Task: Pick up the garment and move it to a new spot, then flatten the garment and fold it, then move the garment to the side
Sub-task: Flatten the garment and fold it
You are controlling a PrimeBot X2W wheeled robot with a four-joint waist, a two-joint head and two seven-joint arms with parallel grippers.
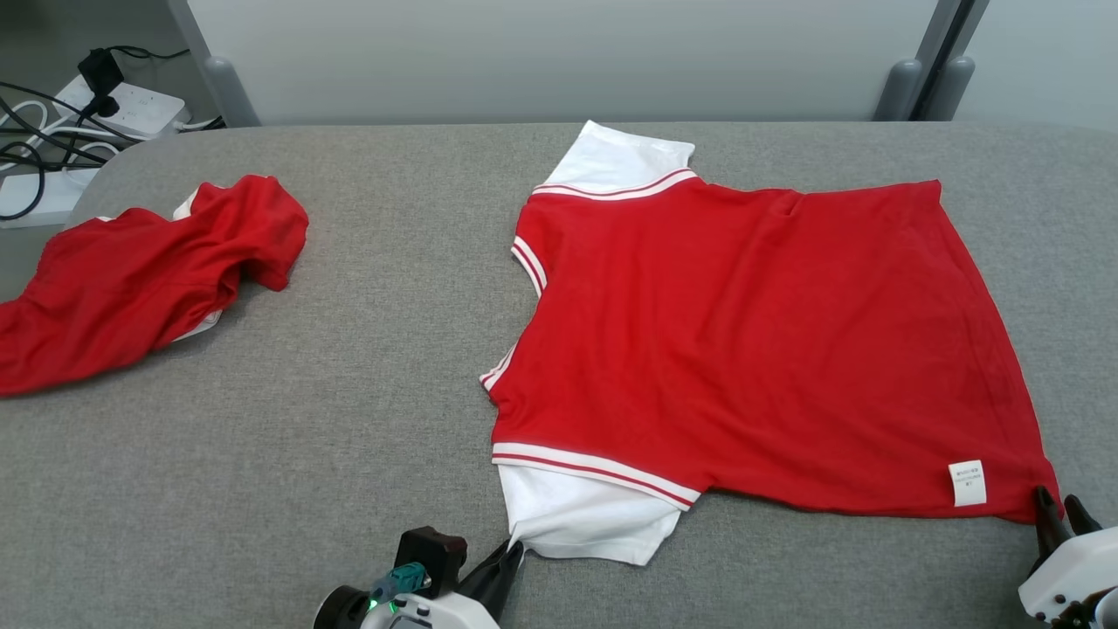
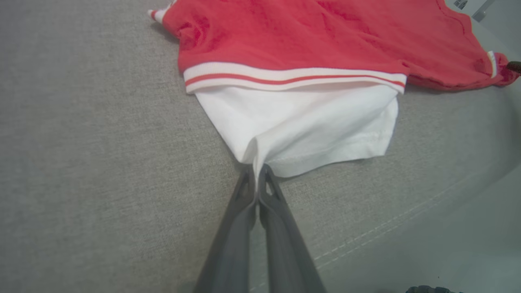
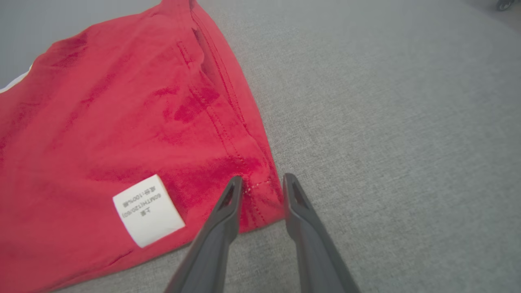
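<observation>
A red garment [image 1: 742,332] with white sleeves and striped trim lies spread flat on the grey table [image 1: 349,454]. My left gripper [image 1: 511,552] is at the near white sleeve [image 1: 585,515], shut on that sleeve's corner; the left wrist view shows the gripper [image 2: 256,169] pinching the cloth of the sleeve [image 2: 305,122]. My right gripper [image 1: 1057,500] is at the garment's near right hem corner, beside a white label [image 1: 967,482]. In the right wrist view this gripper [image 3: 262,181] straddles the red corner [image 3: 260,203] with a gap still between the fingers.
A second red garment [image 1: 131,279] lies crumpled at the table's left edge. A power strip with cables [image 1: 113,105] sits on the floor beyond the far left corner. Bare grey table lies between the two garments and right of the hem.
</observation>
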